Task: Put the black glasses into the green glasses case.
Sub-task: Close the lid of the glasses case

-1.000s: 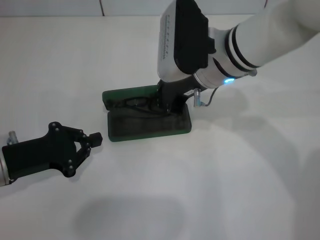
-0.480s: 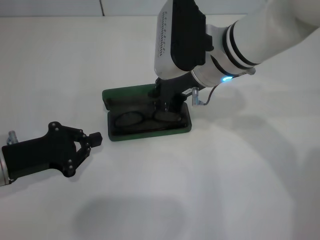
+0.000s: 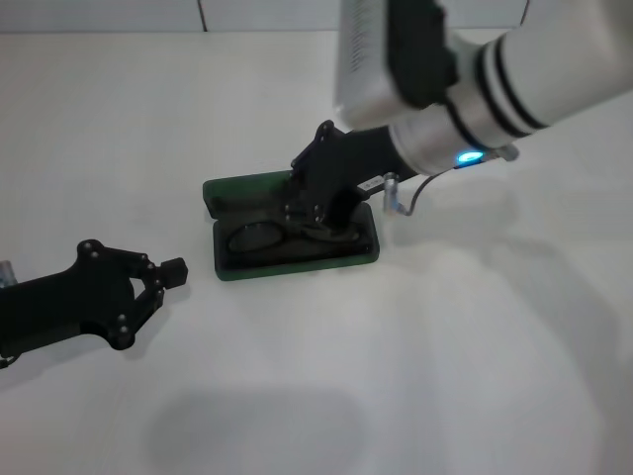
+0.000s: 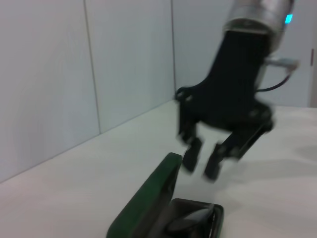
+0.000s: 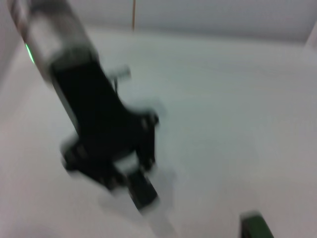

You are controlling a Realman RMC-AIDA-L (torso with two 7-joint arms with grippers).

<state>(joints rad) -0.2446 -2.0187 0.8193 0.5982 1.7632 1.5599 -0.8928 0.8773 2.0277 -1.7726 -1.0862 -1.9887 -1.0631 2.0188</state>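
Right gripper [image 3: 315,210] hangs just above the far edge of the tray, and in the left wrist view [image 4: 204,161] you can see its fingers slightly spread with nothing between them. Your thin black-framed glasses with rounded clear lenses [image 3: 287,236] lie inside the dark green felt-covered hinged case [image 3: 361,255], down in its grey-green tray, with the lid [image 3: 242,186] standing open on the far side. Judging from that, the placing itself looks done and closing may be what remains.

What can go wrong: the fingertips are close over the frame on the case's right half, so if you pull away sideways instead of upward, a fingertip could hook the frame and drag the glasses back out, or nudge the light case across the white table [image 3: 445,346]. I can't tell whether the temple arms sit fully below the tray rim; if one rides up, a closing lid would bear on it.

The glasses' long axis runs along the case's length, left to right across the head view, the two lenses side by side; which way the lenses face I cannot make out.

Your left gripper [image 3: 158,280] hangs above the table well to the left of the case, fingers shut, holding nothing.
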